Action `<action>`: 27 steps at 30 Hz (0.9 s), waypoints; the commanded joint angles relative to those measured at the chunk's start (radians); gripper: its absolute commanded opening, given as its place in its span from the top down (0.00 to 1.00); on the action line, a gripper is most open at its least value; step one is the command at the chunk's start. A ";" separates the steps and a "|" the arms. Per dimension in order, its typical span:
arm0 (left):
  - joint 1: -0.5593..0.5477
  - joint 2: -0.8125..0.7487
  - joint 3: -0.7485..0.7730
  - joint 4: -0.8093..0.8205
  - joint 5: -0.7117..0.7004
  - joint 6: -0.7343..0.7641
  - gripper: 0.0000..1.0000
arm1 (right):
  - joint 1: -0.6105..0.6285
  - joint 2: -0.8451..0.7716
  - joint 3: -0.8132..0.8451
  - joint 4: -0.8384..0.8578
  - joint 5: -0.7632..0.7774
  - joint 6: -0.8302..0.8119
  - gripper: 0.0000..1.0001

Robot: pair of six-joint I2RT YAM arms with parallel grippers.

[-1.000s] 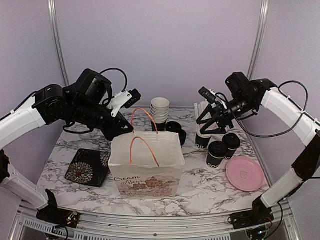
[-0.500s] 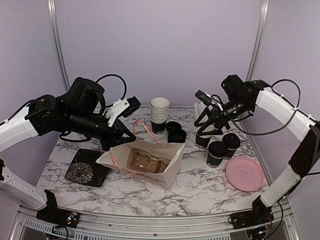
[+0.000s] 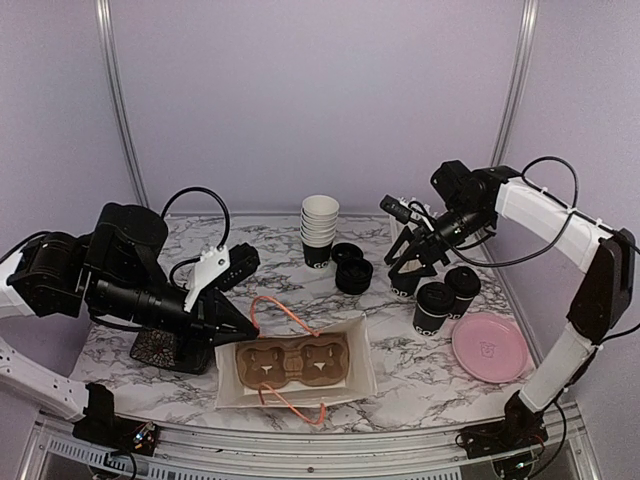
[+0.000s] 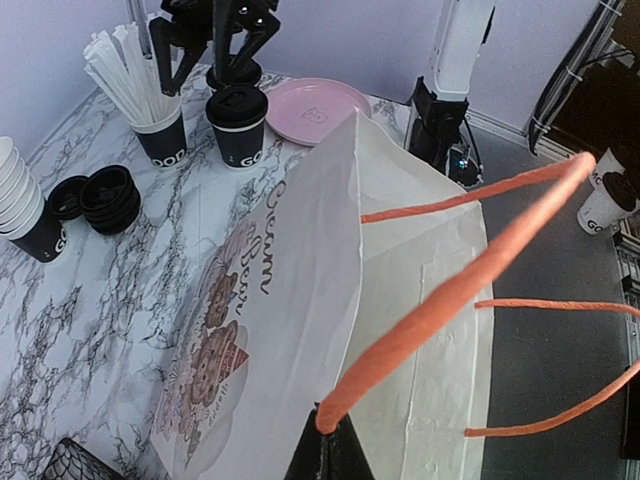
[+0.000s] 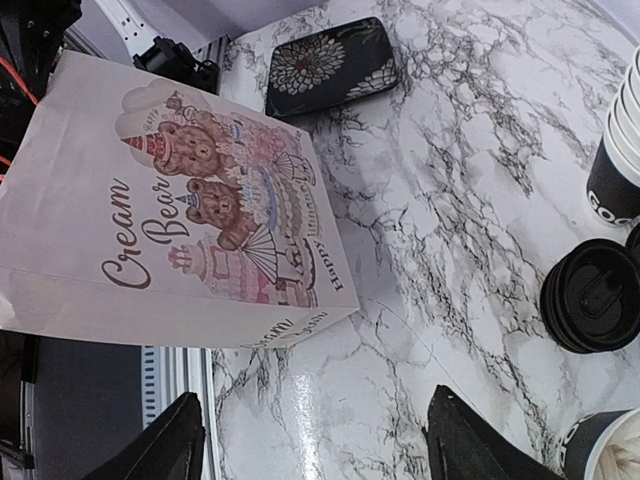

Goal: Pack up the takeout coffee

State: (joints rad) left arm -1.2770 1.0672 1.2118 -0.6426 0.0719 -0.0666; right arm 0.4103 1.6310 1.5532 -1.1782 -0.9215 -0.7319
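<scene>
Two lidded black takeout coffee cups (image 3: 433, 305) (image 3: 463, 284) stand at the right; one shows in the left wrist view (image 4: 237, 125). The white paper bag (image 3: 365, 350) is tipped over, its mouth facing the top camera, with a brown cup carrier (image 3: 293, 365) showing inside. The bag's printed side shows in both wrist views (image 4: 300, 300) (image 5: 170, 210). My left gripper (image 3: 243, 325) (image 4: 330, 450) is shut on the bag's orange handle (image 4: 450, 300). My right gripper (image 3: 410, 255) (image 5: 315, 450) is open and empty, hanging over the straw cup, left of the coffees.
A black cup of white straws (image 3: 405, 282) stands under my right gripper. A stack of nested cups (image 3: 318, 228) and loose black lids (image 3: 352, 270) sit at the back middle. A pink plate (image 3: 488, 348) lies right front, and a black patterned tray (image 3: 160, 348) left.
The bag went from upright to tipped over as my left gripper pulled its handle toward the near side. My right gripper shifted slightly over the straw cup.
</scene>
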 commanded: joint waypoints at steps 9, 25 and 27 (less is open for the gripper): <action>-0.217 -0.022 -0.030 0.063 -0.061 -0.106 1.00 | -0.004 0.013 -0.027 0.024 0.098 0.015 0.26; -0.188 0.007 0.034 0.032 -0.349 0.019 1.00 | -0.004 -0.042 -0.026 0.042 0.204 0.008 0.24; -0.125 0.005 0.028 0.033 -0.354 0.053 1.00 | -0.004 -0.065 -0.046 0.055 0.206 0.012 0.24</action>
State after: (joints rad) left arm -1.4891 1.0725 1.2102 -0.5953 -0.1833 -0.1009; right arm 0.4103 1.6302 1.5181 -1.1542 -0.7475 -0.7265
